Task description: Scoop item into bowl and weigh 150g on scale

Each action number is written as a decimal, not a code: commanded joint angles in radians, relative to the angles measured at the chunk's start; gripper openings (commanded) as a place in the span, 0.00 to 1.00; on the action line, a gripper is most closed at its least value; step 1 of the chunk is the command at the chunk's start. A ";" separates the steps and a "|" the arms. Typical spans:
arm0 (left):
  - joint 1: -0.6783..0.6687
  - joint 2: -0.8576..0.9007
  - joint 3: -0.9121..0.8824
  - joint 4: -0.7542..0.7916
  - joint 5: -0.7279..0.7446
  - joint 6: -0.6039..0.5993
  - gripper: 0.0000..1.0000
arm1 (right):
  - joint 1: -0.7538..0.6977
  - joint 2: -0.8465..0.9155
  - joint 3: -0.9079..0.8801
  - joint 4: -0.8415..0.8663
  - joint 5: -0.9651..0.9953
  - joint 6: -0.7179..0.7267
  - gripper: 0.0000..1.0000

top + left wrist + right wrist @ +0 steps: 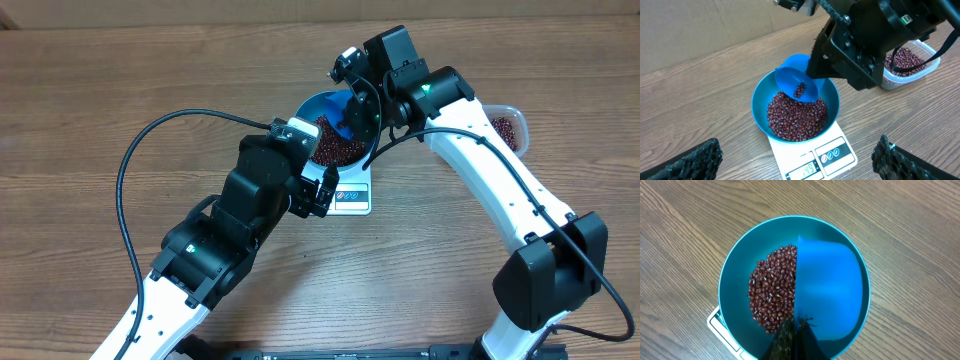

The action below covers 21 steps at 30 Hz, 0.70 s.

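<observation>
The blue bowl (759, 106) sits on the white scale (842, 150) near the middle of the bench (100, 130), a little toward its far edge, and the heap of small, oval, dark red-brown beans (795, 117) covers its bottom. The right pincer (794, 339) hangs directly over the bowl, clamped shut on the small blue scoop (790, 79). The scoop is tipped with its mouth down toward the heap, and only a few beans lie near its lip. Seen from the right wrist, the scoop reaches straight out from the pincer across one half of the bowl, hiding the beans under it, so its long axis runs along the line of the fingers. The clear container (927, 70) with the remaining beans stands just beyond the bowl toward the right edge of the bench, well within the right arm's reach. The left pincer (322, 192) hovers beside the near edge of the scale with its jaws spread wide and nothing between them. The scale's display (807, 171) is lit, and its digits read about 149 g. The right arm is judged to be trimming the load toward 150 g, so the next move depends on that reading: either another small tip over the bowl or a return to the container.
</observation>
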 commanded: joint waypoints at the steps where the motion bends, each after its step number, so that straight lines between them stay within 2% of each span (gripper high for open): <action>1: 0.005 -0.003 -0.001 0.003 -0.013 0.020 1.00 | 0.004 -0.034 0.033 0.010 0.010 -0.002 0.04; 7: 0.005 -0.003 -0.001 0.004 -0.013 0.020 1.00 | 0.004 -0.034 0.033 -0.024 0.010 0.001 0.04; 14: 0.005 -0.003 -0.001 0.003 -0.013 0.020 1.00 | 0.004 -0.034 0.033 0.032 0.009 0.003 0.04; 21: 0.005 -0.003 -0.001 0.006 -0.013 0.020 0.99 | 0.004 -0.034 0.033 -0.031 0.010 0.046 0.04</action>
